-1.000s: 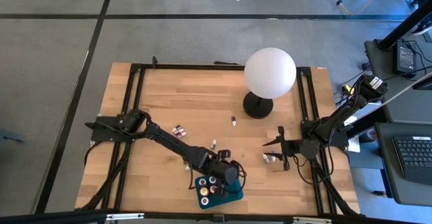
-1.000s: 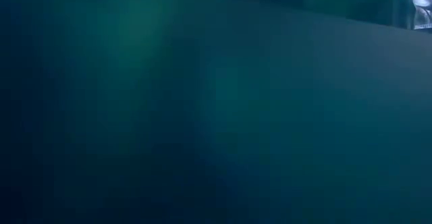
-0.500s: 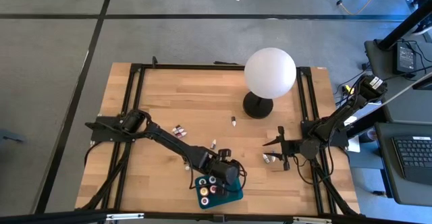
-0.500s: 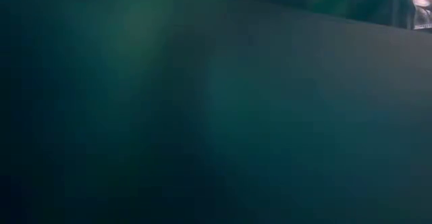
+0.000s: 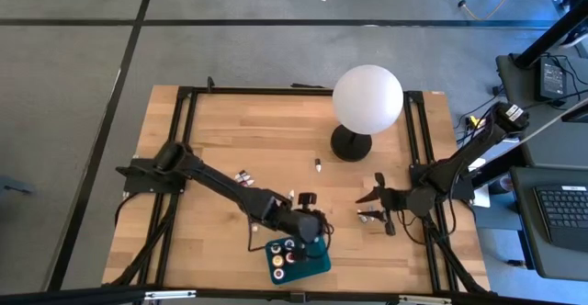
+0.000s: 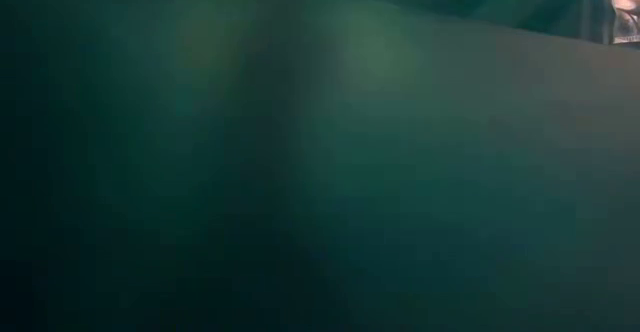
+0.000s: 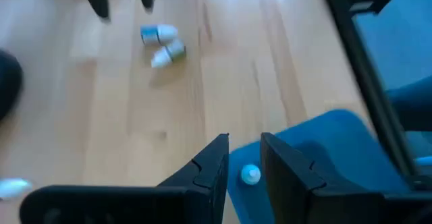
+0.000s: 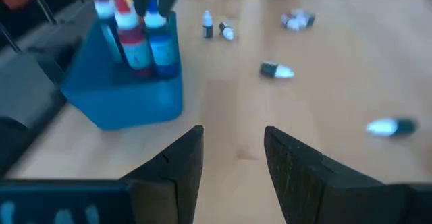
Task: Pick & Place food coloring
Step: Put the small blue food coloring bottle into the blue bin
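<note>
While the left gripper [image 5: 313, 234] is hanging over the far rim of the teal tray [image 5: 319, 266] at the table's 6 o'clock edge, the step in hand looks like a drop-off into that tray. In the left wrist view its fingers [image 7: 209, 173] are standing a narrow gap apart with nothing between them, and a white-capped bottle [image 7: 250, 175] is showing just beyond the tips, at the tray's edge. Probably just let go, though I am judging that from the empty gap alone.

Several bottles are already standing upright in the tray [image 8: 138, 89]; the right wrist view is showing red, blue and purple ones [image 8: 137, 42] packed together.

Loose food coloring is still lying on the wood:
- three toward 9 o'clock, beside the left arm
- one [image 5: 290, 196] near the centre, just beside the left wrist
- one [image 5: 318, 165] toward 12 o'clock, near the lamp base [image 5: 350, 143]
- a small cluster [image 5: 367, 216] at 3 o'clock, directly under the right gripper [image 5: 372, 197]

The right gripper is hovering over that cluster, fingers [image 8: 175, 163] moderately apart, holding nothing.

The low view is being blocked entirely by the tray wall [image 6: 320, 172]; no use there.

Next move, as I judge it: the left arm needs to be lifting clear of the tray without knocking the standing bottles, then reaching for the centre bottle. The right arm needs to be lowering onto one bottle of its cluster, not two; they are lying close together.
</note>
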You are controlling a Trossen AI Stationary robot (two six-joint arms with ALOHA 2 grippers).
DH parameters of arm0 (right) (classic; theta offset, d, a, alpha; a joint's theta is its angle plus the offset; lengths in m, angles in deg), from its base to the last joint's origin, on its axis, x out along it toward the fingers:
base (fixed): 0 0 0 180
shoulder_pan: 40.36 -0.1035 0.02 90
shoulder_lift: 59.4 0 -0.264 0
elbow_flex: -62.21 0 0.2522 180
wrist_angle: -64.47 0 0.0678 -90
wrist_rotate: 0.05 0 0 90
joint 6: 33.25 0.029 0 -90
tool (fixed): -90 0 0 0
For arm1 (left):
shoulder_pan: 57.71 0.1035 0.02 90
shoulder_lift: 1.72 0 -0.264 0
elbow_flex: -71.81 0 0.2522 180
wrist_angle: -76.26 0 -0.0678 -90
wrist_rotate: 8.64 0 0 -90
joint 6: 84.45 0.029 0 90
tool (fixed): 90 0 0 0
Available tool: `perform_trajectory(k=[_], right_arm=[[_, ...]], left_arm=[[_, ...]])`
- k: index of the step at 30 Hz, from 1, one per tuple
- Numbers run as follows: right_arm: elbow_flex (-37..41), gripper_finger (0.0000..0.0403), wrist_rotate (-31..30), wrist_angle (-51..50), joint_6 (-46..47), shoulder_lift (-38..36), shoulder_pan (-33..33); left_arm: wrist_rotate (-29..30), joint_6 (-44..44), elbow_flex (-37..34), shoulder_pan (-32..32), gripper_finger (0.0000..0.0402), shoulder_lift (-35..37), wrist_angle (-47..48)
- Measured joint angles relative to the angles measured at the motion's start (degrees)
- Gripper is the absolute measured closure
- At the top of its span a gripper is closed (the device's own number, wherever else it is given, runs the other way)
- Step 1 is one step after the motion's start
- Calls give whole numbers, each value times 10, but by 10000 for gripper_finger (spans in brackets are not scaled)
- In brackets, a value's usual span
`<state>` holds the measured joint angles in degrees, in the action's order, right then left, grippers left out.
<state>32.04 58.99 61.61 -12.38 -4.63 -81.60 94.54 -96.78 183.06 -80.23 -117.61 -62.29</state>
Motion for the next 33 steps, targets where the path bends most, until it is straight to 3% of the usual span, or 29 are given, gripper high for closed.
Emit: perform_trajectory(k=[3,7,11,15,23,33], right_arm=[[-67,242,30,-149,147,-2,9],[-143,242,92,-349,371,6,14],[-165,242,129,-436,533,19,14],[-153,242,161,-441,531,29,14],[-146,242,161,-426,475,29,14],[-146,233,162,-409,501,36,14]], left_arm=[[1,28,-7,6,321,35,3],[6,48,-68,14,322,79,-47],[4,47,-171,21,320,127,-149],[8,47,-300,21,318,181,-301],[45,58,-500,2,322,285,-539],[147,74,-621,-32,319,321,-699]])
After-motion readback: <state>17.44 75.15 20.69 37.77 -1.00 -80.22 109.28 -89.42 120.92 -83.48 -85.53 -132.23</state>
